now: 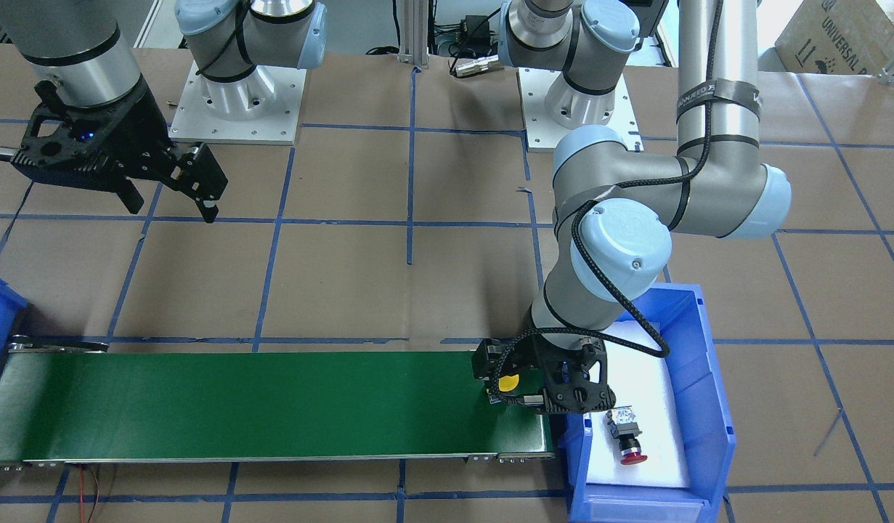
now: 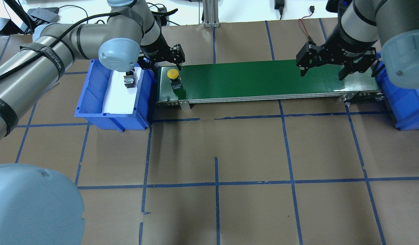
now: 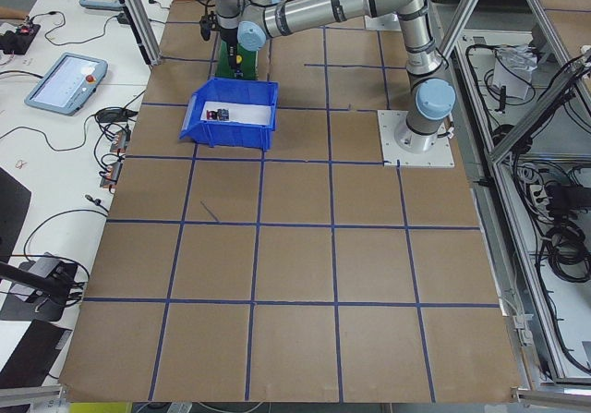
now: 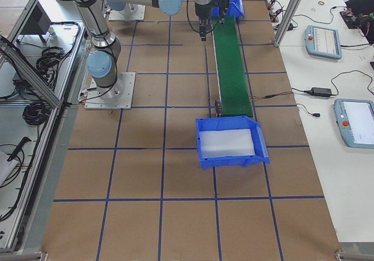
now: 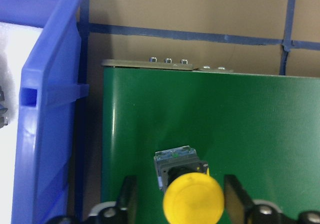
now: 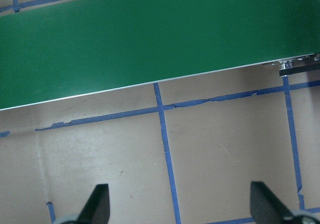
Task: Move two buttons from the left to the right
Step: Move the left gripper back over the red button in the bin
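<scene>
The yellow-capped button (image 2: 173, 75) lies on the left end of the green conveyor belt (image 2: 250, 78). My left gripper (image 2: 172, 66) hovers over it, open. In the left wrist view the yellow-capped button (image 5: 186, 184) sits between both fingers (image 5: 127, 200) with a gap on each side. The red-capped button (image 1: 625, 436) lies on white foam in the blue bin (image 1: 712, 378) beside that belt end. My right gripper (image 2: 323, 69) hangs open and empty over the table beside the belt; its fingers (image 6: 97, 204) stand wide apart.
A second blue bin (image 2: 408, 102) stands past the belt's right end, lined with white foam (image 4: 227, 141). The table is brown paper with blue tape lines. Both arm bases (image 1: 236, 109) are bolted on behind the belt.
</scene>
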`<state>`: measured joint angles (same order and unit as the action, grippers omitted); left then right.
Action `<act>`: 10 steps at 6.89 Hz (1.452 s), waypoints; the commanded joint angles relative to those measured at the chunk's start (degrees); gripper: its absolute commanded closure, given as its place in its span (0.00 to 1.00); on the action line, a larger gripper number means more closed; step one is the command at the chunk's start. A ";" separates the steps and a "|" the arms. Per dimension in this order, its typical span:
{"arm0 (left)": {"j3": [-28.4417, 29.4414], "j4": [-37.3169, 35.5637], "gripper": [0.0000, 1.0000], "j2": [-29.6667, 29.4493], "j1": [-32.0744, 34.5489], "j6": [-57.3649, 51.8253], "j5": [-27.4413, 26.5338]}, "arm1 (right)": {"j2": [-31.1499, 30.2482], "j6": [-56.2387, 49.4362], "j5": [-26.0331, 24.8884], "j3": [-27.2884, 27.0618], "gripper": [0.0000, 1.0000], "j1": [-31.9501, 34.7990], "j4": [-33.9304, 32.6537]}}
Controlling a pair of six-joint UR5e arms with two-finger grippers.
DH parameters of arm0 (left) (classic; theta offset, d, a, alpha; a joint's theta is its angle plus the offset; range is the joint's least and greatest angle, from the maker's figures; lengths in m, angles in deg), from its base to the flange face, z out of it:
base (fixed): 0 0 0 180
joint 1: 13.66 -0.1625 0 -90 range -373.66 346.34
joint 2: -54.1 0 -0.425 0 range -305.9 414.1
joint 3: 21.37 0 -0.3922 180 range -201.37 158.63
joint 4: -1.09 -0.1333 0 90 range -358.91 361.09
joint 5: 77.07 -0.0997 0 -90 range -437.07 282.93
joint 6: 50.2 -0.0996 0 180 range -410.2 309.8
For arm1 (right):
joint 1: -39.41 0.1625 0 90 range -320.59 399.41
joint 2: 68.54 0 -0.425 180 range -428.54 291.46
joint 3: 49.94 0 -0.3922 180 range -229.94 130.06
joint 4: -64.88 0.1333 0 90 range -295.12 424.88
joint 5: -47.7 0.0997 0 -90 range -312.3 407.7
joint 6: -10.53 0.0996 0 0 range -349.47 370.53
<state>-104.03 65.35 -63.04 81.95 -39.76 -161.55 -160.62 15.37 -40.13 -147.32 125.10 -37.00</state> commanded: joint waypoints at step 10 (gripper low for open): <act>9.36 10.36 0.00 -7.38 -14.31 -17.45 -3.33 | 0.24 -0.09 0.20 -0.26 0.00 -0.43 0.11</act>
<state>-94.91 76.31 -68.44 68.98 -54.98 -165.08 -160.36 15.26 -39.93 -147.53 124.79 -36.92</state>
